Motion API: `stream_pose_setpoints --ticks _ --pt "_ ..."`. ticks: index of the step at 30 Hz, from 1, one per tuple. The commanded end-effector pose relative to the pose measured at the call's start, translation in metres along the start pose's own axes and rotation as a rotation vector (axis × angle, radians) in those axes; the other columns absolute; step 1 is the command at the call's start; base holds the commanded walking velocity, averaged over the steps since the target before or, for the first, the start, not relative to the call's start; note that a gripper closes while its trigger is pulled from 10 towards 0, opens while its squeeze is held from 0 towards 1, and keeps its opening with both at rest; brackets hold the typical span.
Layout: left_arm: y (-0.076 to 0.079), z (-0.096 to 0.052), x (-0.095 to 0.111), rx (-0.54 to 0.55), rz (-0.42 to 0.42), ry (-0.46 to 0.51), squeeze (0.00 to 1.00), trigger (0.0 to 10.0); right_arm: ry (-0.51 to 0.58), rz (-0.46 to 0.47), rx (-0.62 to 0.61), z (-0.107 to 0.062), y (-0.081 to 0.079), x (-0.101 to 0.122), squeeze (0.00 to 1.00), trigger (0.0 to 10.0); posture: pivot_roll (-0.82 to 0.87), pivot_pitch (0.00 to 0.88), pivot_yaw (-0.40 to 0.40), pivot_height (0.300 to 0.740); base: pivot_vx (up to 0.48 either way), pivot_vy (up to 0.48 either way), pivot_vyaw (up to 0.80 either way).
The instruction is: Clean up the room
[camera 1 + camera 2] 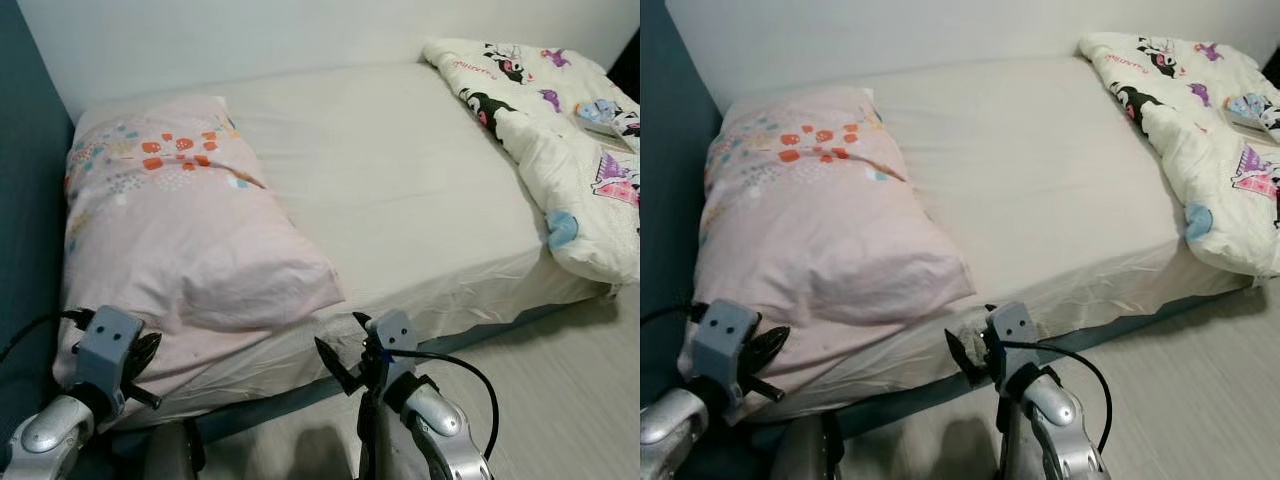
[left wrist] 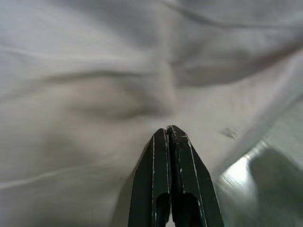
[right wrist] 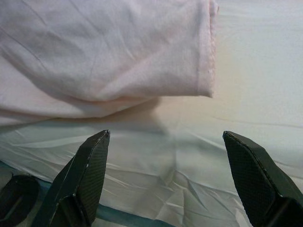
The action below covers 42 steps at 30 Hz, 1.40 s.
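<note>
While the pink pillow point(image 1: 180, 220) lies at the head of the bed point(image 1: 400, 190), beside the blue headboard point(image 1: 25, 200), the left pincer point(image 1: 140, 365) sits pressed together at the pillow's near edge, gripping nothing visible. The right pincer point(image 1: 340, 350) hangs spread wide and empty by the mattress edge. A cartoon quilt point(image 1: 560, 130) lies bunched at the bed's far end.

light: even, soft indoor | shadows: faint beside pillow point(image 1: 170, 230) | focus: head views sharp, left wrist view blurred
</note>
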<state>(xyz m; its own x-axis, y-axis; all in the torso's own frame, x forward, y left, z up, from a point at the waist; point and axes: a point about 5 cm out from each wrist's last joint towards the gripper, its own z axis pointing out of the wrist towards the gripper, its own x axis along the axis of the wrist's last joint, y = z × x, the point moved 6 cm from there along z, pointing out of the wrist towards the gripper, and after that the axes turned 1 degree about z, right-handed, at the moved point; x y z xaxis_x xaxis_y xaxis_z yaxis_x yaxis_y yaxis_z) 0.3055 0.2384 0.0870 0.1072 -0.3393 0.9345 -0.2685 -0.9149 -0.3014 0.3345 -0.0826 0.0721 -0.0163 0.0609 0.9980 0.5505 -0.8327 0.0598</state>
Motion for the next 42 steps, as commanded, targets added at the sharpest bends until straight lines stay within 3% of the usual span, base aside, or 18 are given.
stream_pose_setpoints --ticks 1,4,7,10,11,14,15,18,20,24,26,29,30,31,34,36,39,42 --pt "0.015 0.005 -0.016 -0.017 0.003 -0.051 0.0 10.0 -0.033 -0.006 -0.015 -0.001 0.004 -0.007 0.0 10.0 0.01 0.201 -0.079 0.536 0.0 0.0 0.0" --pt "0.016 0.01 -0.018 -0.007 0.015 -0.063 0.0 10.0 -0.032 -0.008 -0.019 0.0 0.005 -0.006 0.0 10.0 0.01 0.201 -0.079 0.536 0.0 0.0 0.0" --pt "0.01 0.029 -0.027 0.06 0.105 -0.109 0.0 10.0 -0.035 -0.01 -0.022 0.001 0.005 -0.005 0.0 10.0 0.0 0.212 -0.083 0.536 0.0 0.0 0.0" --pt "-0.004 0.049 -0.029 0.123 0.174 -0.152 0.0 10.0 -0.038 -0.009 -0.022 0.001 0.004 -0.005 0.0 10.0 -0.02 0.231 -0.082 0.536 0.0 0.0 0.0" --pt "-0.004 0.049 -0.029 0.123 0.174 -0.152 0.0 10.0 -0.038 -0.009 -0.022 0.001 0.004 -0.005 0.0 10.0 -0.02 0.231 -0.082 0.536 0.0 0.0 0.0" --pt "-0.029 0.073 -0.015 0.218 0.236 -0.174 0.0 10.0 -0.042 -0.01 -0.027 -0.001 0.004 -0.006 0.0 10.0 -0.03 0.242 -0.071 0.536 0.0 0.0 0.0" --pt "-0.029 0.073 -0.015 0.218 0.236 -0.174 0.0 10.0 -0.042 -0.01 -0.027 -0.001 0.004 -0.006 0.0 10.0 -0.03 0.242 -0.071 0.536 0.0 0.0 0.0" --pt "-0.042 0.093 0.01 0.269 0.249 -0.149 0.0 10.0 -0.048 -0.012 -0.045 -0.004 0.008 -0.007 0.0 10.0 -0.04 0.252 -0.057 0.536 0.0 0.0 0.0" --pt "-0.042 0.093 0.01 0.269 0.249 -0.149 0.0 10.0 -0.048 -0.012 -0.045 -0.004 0.008 -0.007 0.0 10.0 -0.04 0.252 -0.057 0.536 0.0 0.0 0.0" --pt "-0.046 0.108 0.035 0.294 0.265 -0.119 0.0 10.0 -0.051 -0.012 -0.056 -0.007 0.01 -0.008 0.0 10.0 -0.05 0.252 -0.052 0.536 0.0 0.0 0.0" --pt "-0.041 0.127 0.072 0.309 0.289 -0.063 0.0 10.0 -0.059 -0.01 -0.066 -0.009 0.011 -0.01 0.0 10.0 -0.05 0.255 -0.044 0.536 0.0 0.0 0.0" --pt "-0.037 0.134 0.088 0.307 0.297 -0.038 0.0 10.0 -0.064 -0.008 -0.069 -0.01 0.011 -0.011 0.0 10.0 -0.05 0.255 -0.043 0.536 0.0 0.0 0.0" --pt "-0.023 0.147 0.117 0.294 0.326 0.01 0.0 10.0 -0.07 -0.004 -0.073 -0.01 0.011 -0.013 0.0 10.0 -0.06 0.256 -0.04 0.536 0.0 0.0 0.0" --pt "-0.023 0.147 0.117 0.294 0.326 0.01 0.0 10.0 -0.07 -0.004 -0.073 -0.01 0.011 -0.013 0.0 10.0 -0.06 0.256 -0.04 0.536 0.0 0.0 0.0" --pt "-0.019 0.154 0.144 0.314 0.347 0.054 0.0 10.0 -0.072 -0.004 -0.073 -0.01 0.01 -0.013 0.0 10.0 -0.06 0.26 -0.036 0.536 0.0 0.0 0.0" --pt "-0.019 0.155 0.149 0.321 0.349 0.06 0.0 10.0 -0.073 -0.004 -0.073 -0.01 0.01 -0.012 0.0 10.0 -0.06 0.26 -0.036 0.536 0.0 0.0 0.0" --pt "-0.027 0.155 0.175 0.363 0.369 0.109 0.0 10.0 -0.073 -0.006 -0.081 -0.01 0.012 -0.012 0.0 10.0 -0.07 0.255 -0.027 0.536 0.0 0.0 0.0" --pt "-0.04 0.151 0.181 0.398 0.416 0.109 0.0 10.0 -0.076 -0.008 -0.084 -0.011 0.013 -0.012 0.0 10.0 -0.07 0.251 -0.026 0.536 0.0 0.0 0.0"
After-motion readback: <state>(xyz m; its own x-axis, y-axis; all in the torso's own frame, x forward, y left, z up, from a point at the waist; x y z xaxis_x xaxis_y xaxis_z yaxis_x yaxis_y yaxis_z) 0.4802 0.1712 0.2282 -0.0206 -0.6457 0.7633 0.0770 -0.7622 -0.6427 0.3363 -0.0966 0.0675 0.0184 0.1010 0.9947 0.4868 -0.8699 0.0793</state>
